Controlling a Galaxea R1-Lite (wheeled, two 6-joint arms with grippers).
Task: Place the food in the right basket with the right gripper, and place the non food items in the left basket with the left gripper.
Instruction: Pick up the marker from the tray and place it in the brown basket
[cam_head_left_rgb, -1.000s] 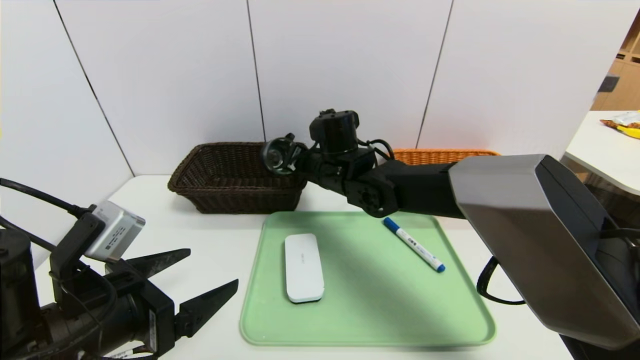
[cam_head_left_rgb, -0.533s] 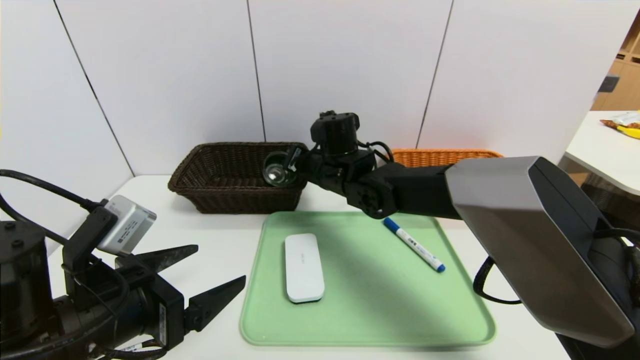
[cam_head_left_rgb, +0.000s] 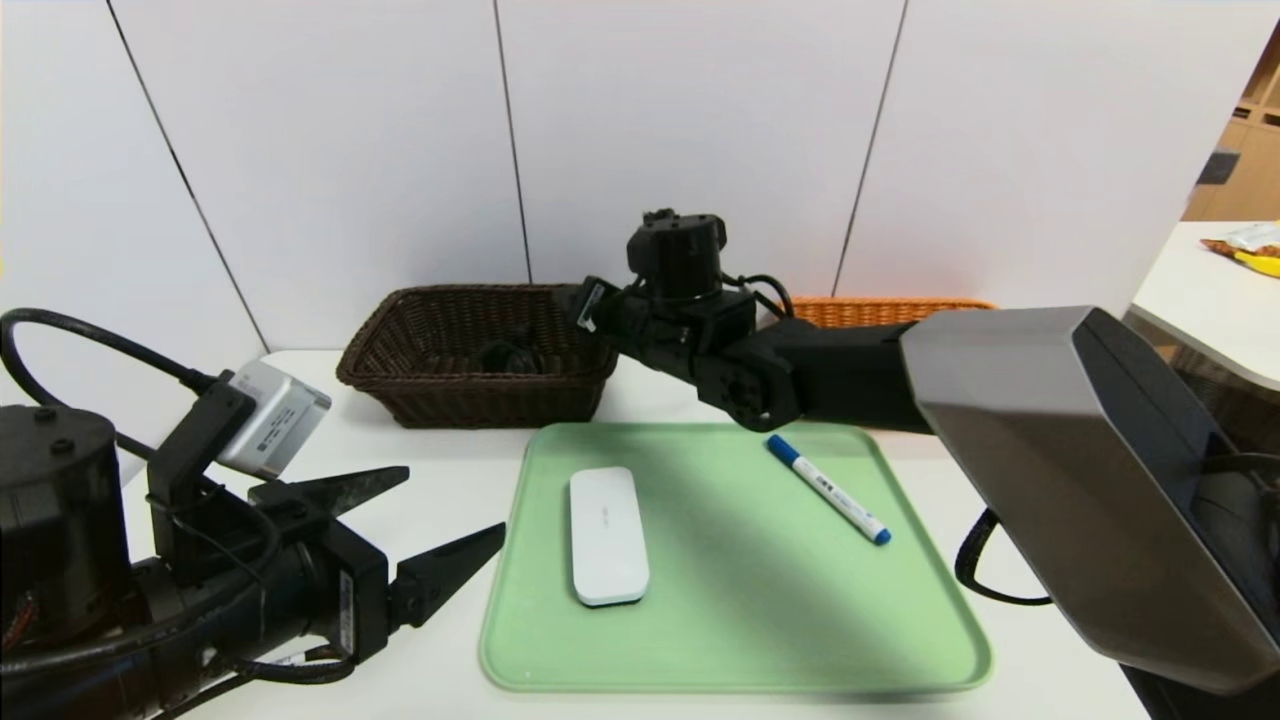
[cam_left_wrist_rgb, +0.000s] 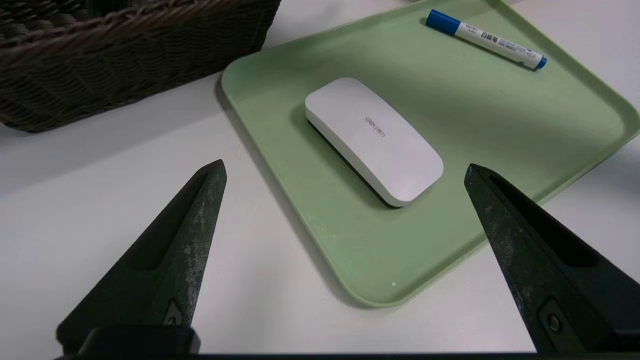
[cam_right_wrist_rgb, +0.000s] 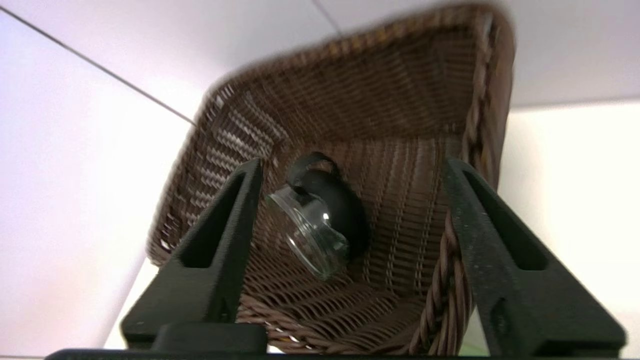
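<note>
So the right gripper (cam_right_wrist_rgb: 352, 165) has its jaws wide and empty above the dark basket (cam_head_left_rgb: 480, 405); glass jar (cam_right_wrist_rgb: 315, 230) is tipped inside. I'd lift straight up, clear of the rim, before swinging away. Left gripper (cam_left_wrist_rgb: 345, 165), jaws wide too, is beside the tray (cam_head_left_rgb: 740, 675) holding the white case (cam_head_left_rgb: 608, 535) and marker (cam_head_left_rgb: 830, 490). Only the right wrist view shows the jar's clear glass properly.

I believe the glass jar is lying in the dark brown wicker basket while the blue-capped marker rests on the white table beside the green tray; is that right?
Not quite: the head view shows the blue-capped marker resting on the green tray, not on the table beside it.
</note>
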